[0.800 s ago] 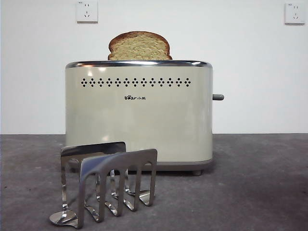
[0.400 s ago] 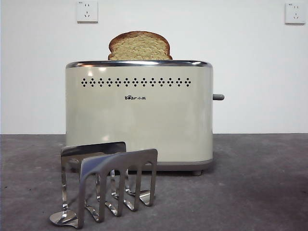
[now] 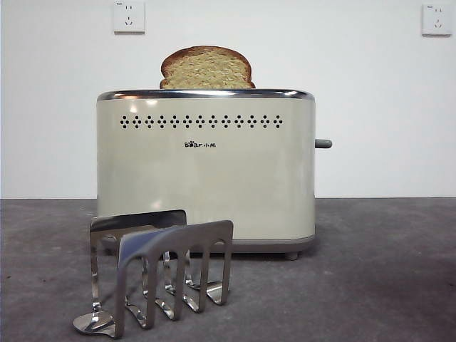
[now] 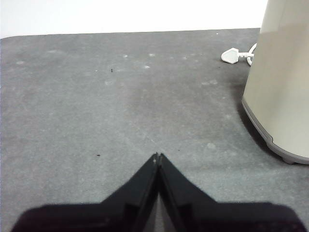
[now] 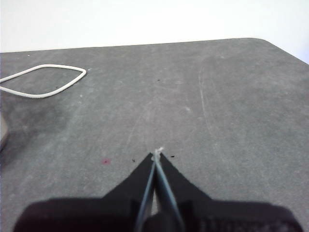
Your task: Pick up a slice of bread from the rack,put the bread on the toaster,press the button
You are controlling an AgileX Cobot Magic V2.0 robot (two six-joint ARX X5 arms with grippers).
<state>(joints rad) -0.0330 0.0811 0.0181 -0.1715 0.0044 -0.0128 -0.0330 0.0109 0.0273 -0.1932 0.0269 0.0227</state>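
Note:
The slice of bread [image 3: 206,68] stands upright in the top of the cream toaster [image 3: 205,171], its domed crust showing above the chrome rim. The toaster's grey lever [image 3: 323,143] sticks out on its right side. In front of the toaster stands the shiny steel rack [image 3: 153,274], with nothing in its slots. My left gripper [image 4: 157,156] is shut over bare table, with the toaster's side [image 4: 282,82] off to one side of it. Over bare table too, my right gripper [image 5: 157,153] is shut and holds nothing. Neither arm shows in the front view.
A white plug [image 4: 234,55] and cable lie on the grey table by the toaster. A loop of white cord [image 5: 41,79] lies on the table in the right wrist view. Two wall sockets [image 3: 129,16] sit on the white wall behind.

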